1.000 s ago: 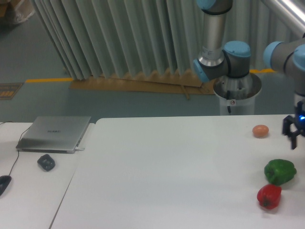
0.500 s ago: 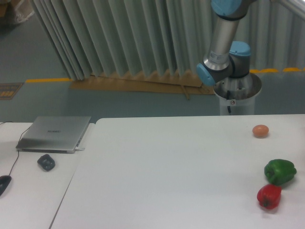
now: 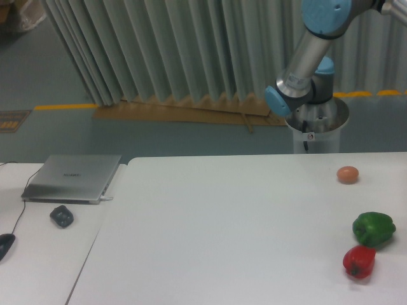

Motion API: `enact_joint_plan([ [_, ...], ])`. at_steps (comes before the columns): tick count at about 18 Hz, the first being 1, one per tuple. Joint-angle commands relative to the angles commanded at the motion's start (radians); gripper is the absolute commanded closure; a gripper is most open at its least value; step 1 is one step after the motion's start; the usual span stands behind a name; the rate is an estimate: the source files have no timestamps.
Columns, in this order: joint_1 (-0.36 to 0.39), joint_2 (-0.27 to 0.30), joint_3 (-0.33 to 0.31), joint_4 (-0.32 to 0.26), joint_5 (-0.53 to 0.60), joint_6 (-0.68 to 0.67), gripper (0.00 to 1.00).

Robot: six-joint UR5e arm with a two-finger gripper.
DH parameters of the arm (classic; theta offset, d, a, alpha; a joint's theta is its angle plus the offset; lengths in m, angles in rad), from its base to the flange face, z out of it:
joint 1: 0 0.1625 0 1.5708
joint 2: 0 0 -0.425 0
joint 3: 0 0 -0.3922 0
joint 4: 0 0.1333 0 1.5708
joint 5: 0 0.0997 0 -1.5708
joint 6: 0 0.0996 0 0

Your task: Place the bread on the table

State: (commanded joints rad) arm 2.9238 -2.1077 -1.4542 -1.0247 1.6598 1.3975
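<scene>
Counter (image 3: 222,222): large, white, rounded corners, filling most of the lower view. Three items on it, all toward 3 to 4 o'clock. Orange-brown egg-shaped ball (image 3: 348,174) sits alone near the far right edge. Green pepper (image 3: 373,228) lies nearer the front, with the red pepper (image 3: 359,261) just beside it at its 7 o'clock; the two look close to touching.

No bread to be seen anywhere on the counter or elsewhere in view; cannot tell where it is.

Arm (image 3: 305,57): only the grey tube and blue joints show at 1 o'clock, rising from a round metal base (image 3: 317,121) behind the counter and leaving the view at the top right. The fingers are out of view, so whether they are apart or together cannot be told.

Side desk (image 3: 38,254) at 8 o'clock carries a closed grey laptop (image 3: 72,178) and a small dark lump (image 3: 62,216).
</scene>
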Motion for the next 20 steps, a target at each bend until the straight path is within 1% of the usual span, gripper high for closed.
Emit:
enact_joint_plan([
  [5, -0.002, -0.015, 0.009, -0.002, 0.0, 0.005, 0.0],
  [6, -0.003, -0.02, 0.005, -0.002, 0.002, 0.008, 0.07],
  [7, -0.003, -0.018, 0.006, -0.005, 0.0, 0.012, 0.42],
  [8, -0.003, -0.017, 0.0, -0.005, 0.0, 0.014, 0.51],
  [9, -0.003, -0.017, -0.002, -0.005, 0.0, 0.017, 0.52],
  [10, -0.003, -0.017, 0.0, -0.006, 0.002, 0.018, 0.57],
  [11, -0.003, -0.015, 0.006, -0.008, 0.002, 0.02, 0.58],
  [12, -0.003, -0.015, 0.009, -0.011, 0.003, 0.018, 0.67],
  [13, -0.003, -0.014, 0.006, -0.012, 0.002, 0.02, 0.68],
  [14, -0.003, -0.012, 0.009, -0.014, 0.003, 0.018, 0.73],
  [16, 0.0, -0.008, 0.015, -0.023, 0.003, 0.015, 0.73],
  [19, 0.002, 0.006, 0.06, -0.098, -0.002, 0.005, 0.73],
  [20, -0.002, 0.017, 0.075, -0.133, -0.005, 0.002, 0.73],
])
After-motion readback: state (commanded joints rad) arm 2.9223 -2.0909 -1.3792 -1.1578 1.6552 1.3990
